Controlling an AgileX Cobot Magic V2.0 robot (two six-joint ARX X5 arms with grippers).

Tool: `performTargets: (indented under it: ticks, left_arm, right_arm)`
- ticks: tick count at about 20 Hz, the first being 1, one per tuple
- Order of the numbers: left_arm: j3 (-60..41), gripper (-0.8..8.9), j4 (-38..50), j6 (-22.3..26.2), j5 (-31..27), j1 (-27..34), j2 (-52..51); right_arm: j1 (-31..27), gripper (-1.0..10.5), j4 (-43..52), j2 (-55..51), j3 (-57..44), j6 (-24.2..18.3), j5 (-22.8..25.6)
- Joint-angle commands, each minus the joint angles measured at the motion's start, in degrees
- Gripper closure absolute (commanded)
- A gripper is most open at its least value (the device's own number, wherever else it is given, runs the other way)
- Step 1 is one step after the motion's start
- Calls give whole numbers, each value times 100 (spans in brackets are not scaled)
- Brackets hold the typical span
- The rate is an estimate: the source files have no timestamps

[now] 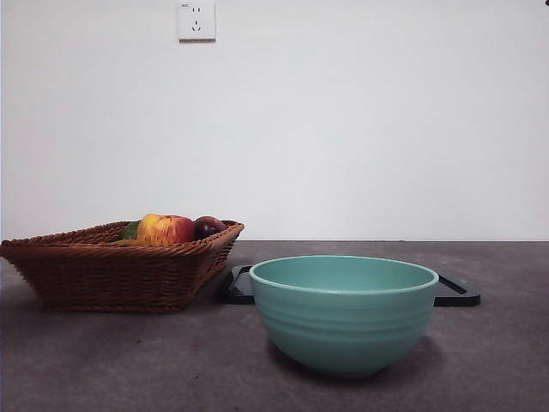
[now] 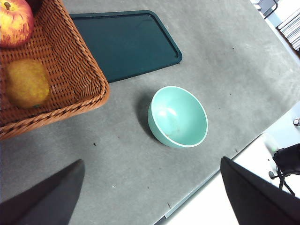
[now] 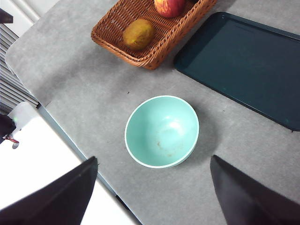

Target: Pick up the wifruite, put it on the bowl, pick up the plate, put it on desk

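Wifruite [image 3: 138,33] lies in the wicker basket [image 1: 111,275], beside a red-yellow apple [image 1: 165,229]; a dark purple fruit [image 1: 208,227] sits behind the apple. Desk [image 1: 103,360] carries, largest first: the basket, a dark flat tray [image 3: 243,61] just beside it, then the empty teal bowl [image 1: 344,313] in front of the tray. Left gripper [image 2: 150,197] and right gripper [image 3: 152,192] hang high above the bowl, jaws spread wide, gripping nothing.
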Motion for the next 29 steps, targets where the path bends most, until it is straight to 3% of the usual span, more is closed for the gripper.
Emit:
performTargets:
  ticks: [1,9,16,22,29]
  left_arm:
    - [125,345,90,20,2,-24,33]
    - [710,349,105,-22,-647,-44,669]
    - [1836,357,105,79,-1707,-367,2114]
    - [2017,357,321,179,-2433,-636,3370]
    - [2017,357,920,223,-2636,-688,4680]
  right_arm:
    - [31,561,39,26,103,17,-9]
    - [31,561,42,26,103,85,-11]
    - [31,561,42,22,103,90,-11]
    - [31,561,39,22,103,87,-9]
    - [31,561,42,22,103,87,-9]
